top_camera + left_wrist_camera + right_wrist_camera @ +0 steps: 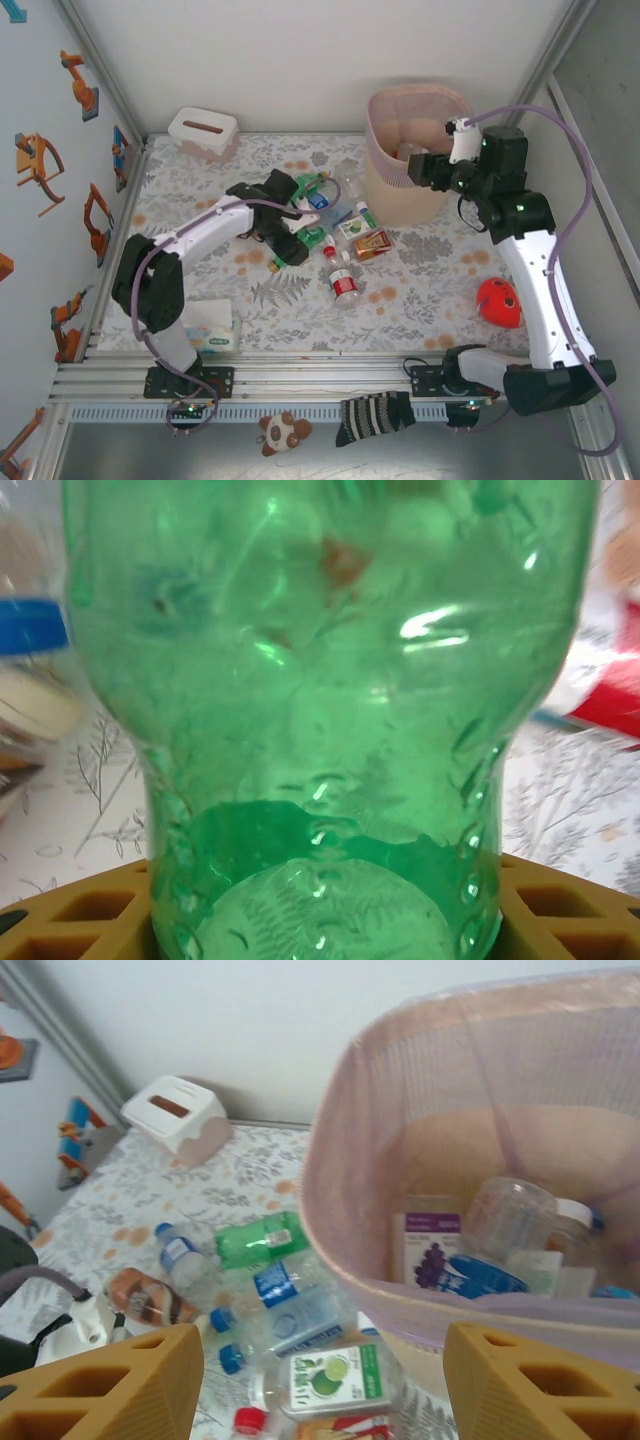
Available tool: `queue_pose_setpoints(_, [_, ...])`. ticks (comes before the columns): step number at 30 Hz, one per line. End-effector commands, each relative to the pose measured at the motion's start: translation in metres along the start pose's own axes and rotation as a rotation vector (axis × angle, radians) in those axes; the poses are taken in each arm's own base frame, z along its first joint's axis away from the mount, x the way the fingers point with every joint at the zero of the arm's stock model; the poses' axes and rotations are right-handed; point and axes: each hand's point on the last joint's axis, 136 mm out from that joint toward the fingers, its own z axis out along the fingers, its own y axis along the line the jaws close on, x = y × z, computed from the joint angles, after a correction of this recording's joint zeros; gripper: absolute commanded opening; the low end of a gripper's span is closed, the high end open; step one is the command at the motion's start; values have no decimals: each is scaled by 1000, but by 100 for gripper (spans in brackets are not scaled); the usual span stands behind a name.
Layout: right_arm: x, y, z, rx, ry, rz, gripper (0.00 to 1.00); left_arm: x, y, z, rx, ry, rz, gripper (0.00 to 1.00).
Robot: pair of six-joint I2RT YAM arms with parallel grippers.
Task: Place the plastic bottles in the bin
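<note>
Contact shows at the left end effector [325, 925]: its yellow fingers [90, 910] sit against both flanks of a green bottle [320, 680], so it reads as clenched on that bottle, low in the heap of loose bottles [345, 245] at the middle of the tabletop [430, 275]. The right end effector [320, 1390] is spread wide and holds nothing, hovering at the near rim of the bin [330, 1170], where several bottles [510, 1225] already lie on the pink liner. The step in hand looks like a pickup on the left. The next move calls for a straight lift clear of the heap, then a carry rightward to the right end effector, which takes the bottle over in mid-air. Neighbouring bottles touch or crowd the grasped one and may roll or drag along. The right arm over the bin's opening can then make the drop. A white tissue box [203, 132], a soft tissue pack [208, 327] and a red ball [498, 302] lie well apart from that path.
</note>
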Motion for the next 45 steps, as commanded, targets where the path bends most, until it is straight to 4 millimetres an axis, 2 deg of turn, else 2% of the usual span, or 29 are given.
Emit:
queue_pose_setpoints(1, [-19, 26, -12, -136, -100, -24, 64, -35, -21, -35, 83, -185, 25, 53])
queue_pose_setpoints(10, [-32, 76, -33, -421, -198, -71, 64, -78, -72, -113, 255, -555, 165, 53])
queue_pose_setpoints(18, [-38, 119, -51, -664, -237, -114, 71, -95, -116, -181, 421, -825, 311, 54])
queue_pose_setpoints(22, [-36, 142, -59, -759, -242, -162, 75, -101, -133, -205, 497, -905, 356, 54])
queue_pose_setpoints(28, [-27, 178, -65, -882, -213, -231, 80, -106, -149, -223, 544, -958, 406, 54])
queue_pose_setpoints(33, [-20, 199, -59, -917, -178, -257, 84, -107, -160, -230, 572, -979, 438, 54])
queue_pose_setpoints(41, [-13, 216, -55, -967, -151, -266, 84, -106, -165, -231, 580, -980, 448, 54])
queue_pose_setpoints(45, [-10, 220, -56, -980, -147, -273, 79, -105, -166, -231, 582, -981, 451, 54])
